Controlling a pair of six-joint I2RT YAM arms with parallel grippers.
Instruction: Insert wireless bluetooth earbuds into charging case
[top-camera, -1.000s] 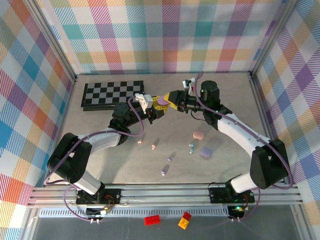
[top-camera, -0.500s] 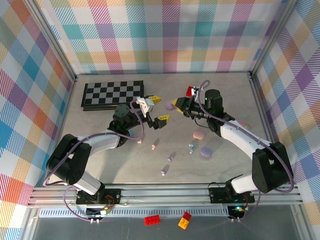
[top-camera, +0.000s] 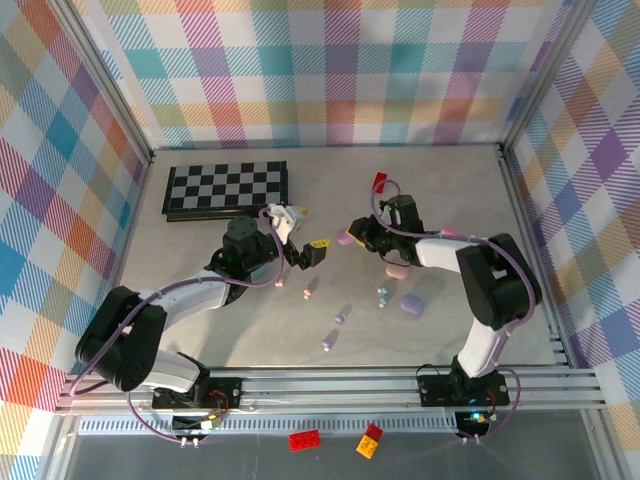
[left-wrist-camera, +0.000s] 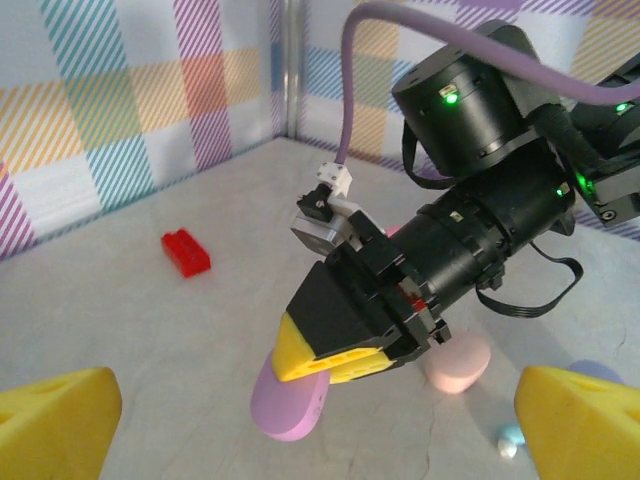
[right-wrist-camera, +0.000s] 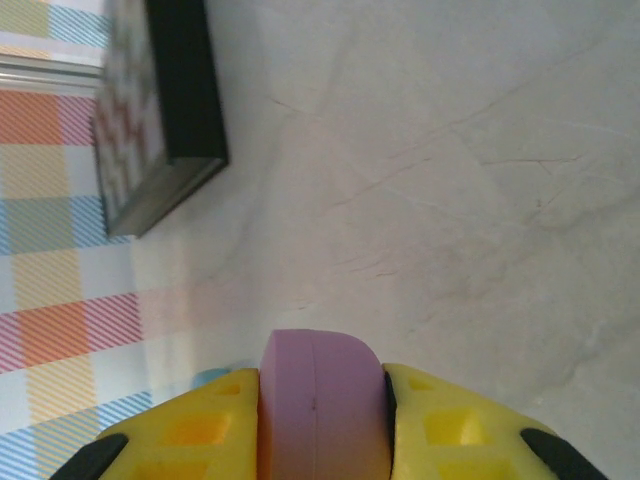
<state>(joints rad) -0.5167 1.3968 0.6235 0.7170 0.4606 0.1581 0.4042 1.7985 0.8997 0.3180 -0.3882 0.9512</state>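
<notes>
My left gripper (top-camera: 309, 229) stands wide open with nothing in it; in the left wrist view its two yellow fingertips (left-wrist-camera: 52, 418) sit at the bottom corners, far apart. Facing it from close by is my right gripper (left-wrist-camera: 330, 358), closed on a purple case (right-wrist-camera: 322, 400). The right wrist view shows the case gripped on edge, a yellow finger pressed against each flat side and its seam running down the middle. The case hangs low over the table (top-camera: 460, 190), but I cannot tell whether it touches. The lid looks shut. None of the earbuds (top-camera: 309, 290) are in either gripper. They lie loose on the table on the near side of both grippers: a pink one (top-camera: 280, 283) below the left gripper, another pink one just right of it, two purple ones (top-camera: 328, 341) nearer the arm bases, and small blue ones (top-camera: 382, 294) further right. A pink case (top-camera: 397, 268) lies closed on the table just beside the right arm's wrist, and a second purple case (top-camera: 412, 304) lies a little nearer the bases, close to the blue buds. A folded checkerboard (top-camera: 227, 188) lies at the far left of the table, well apart from the earbuds. A red brick (left-wrist-camera: 186, 252) sits on the table beyond the right gripper.
</notes>
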